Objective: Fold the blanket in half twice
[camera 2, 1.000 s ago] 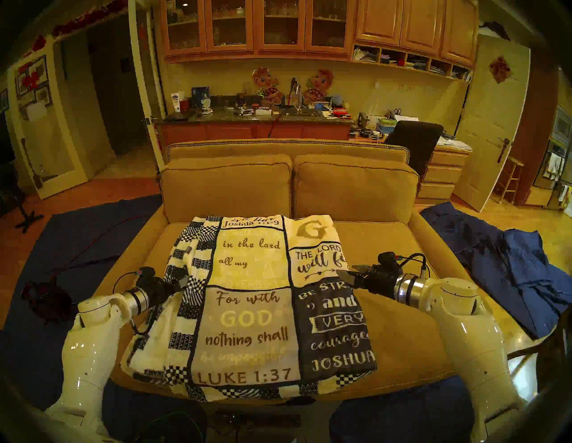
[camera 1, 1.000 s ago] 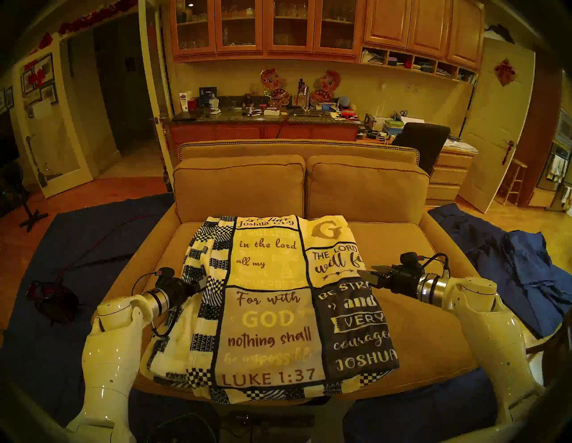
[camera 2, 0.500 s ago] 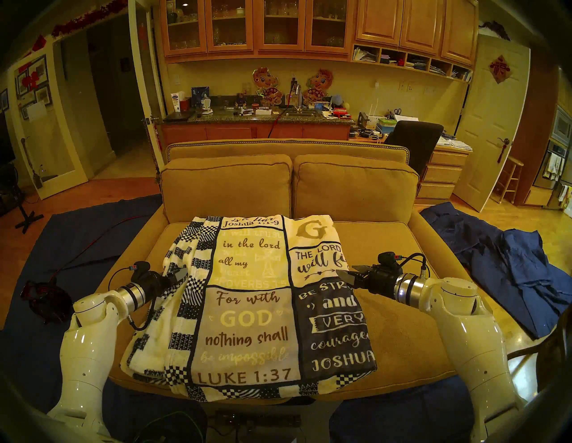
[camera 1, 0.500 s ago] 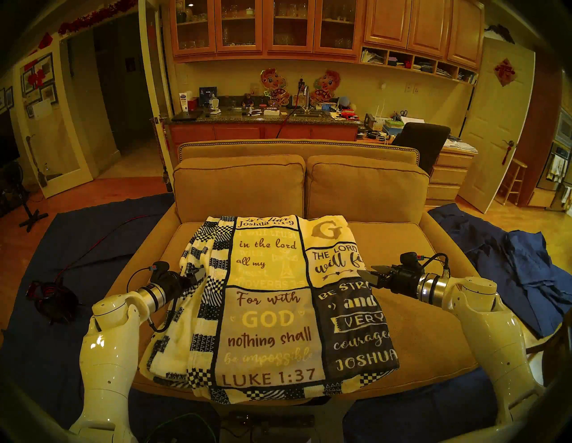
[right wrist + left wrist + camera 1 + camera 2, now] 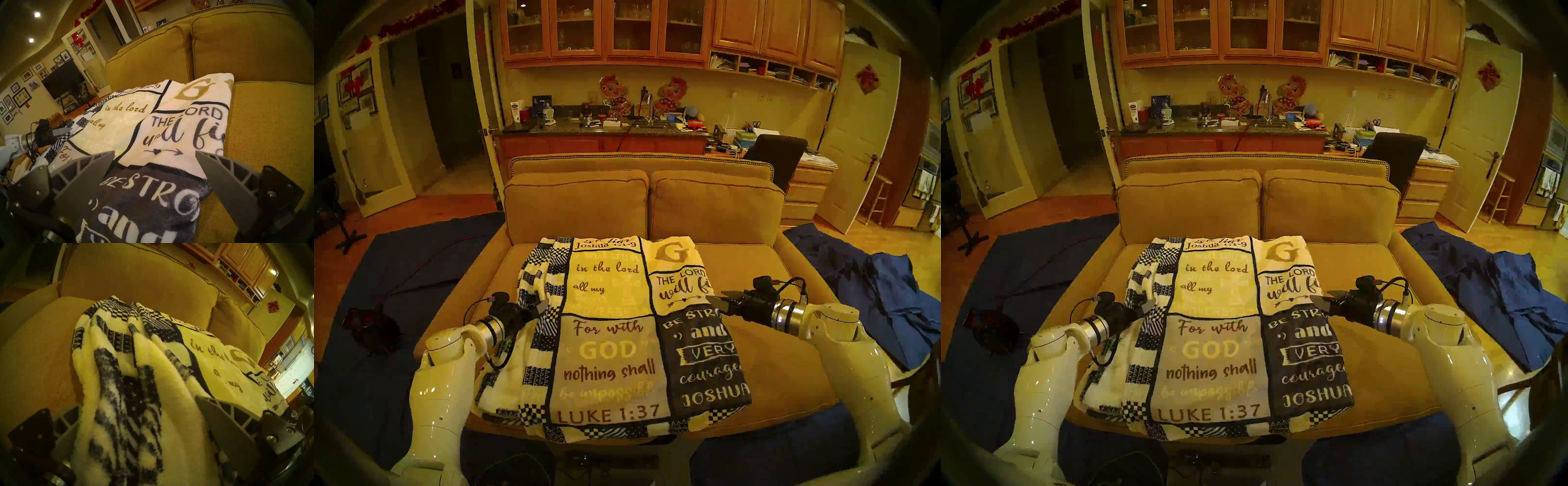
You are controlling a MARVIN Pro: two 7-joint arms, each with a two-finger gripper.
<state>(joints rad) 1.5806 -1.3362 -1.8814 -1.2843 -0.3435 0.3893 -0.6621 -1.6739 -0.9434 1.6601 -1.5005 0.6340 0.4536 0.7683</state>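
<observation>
Blanket [image 5: 619, 332] is lying on the sofa [image 5: 789, 366] seat, printed side up, front hem hanging just over the seat's front edge. Its left border is showing stacked, offset layers with rumpled folds, and verse panels are cut off at the right edge, so it is looking already folded at least once. Judging: one fold is probably in, maybe both; the exact layer count is not readable. The left side is still needing squaring.

Left gripper [image 5: 540, 304] is hovering at the bunched left border, jaws spread wide with the plush between them in the wrist view, not clamping. Right gripper [image 5: 716, 298] is hovering over the right edge, jaws wide, holding nothing.

Count: one blanket, one sofa with two back cushions [image 5: 578, 207], two arms. Dark blue cloths [image 5: 884, 305] are lying on the floor at both sides; their number is unclear.
</observation>
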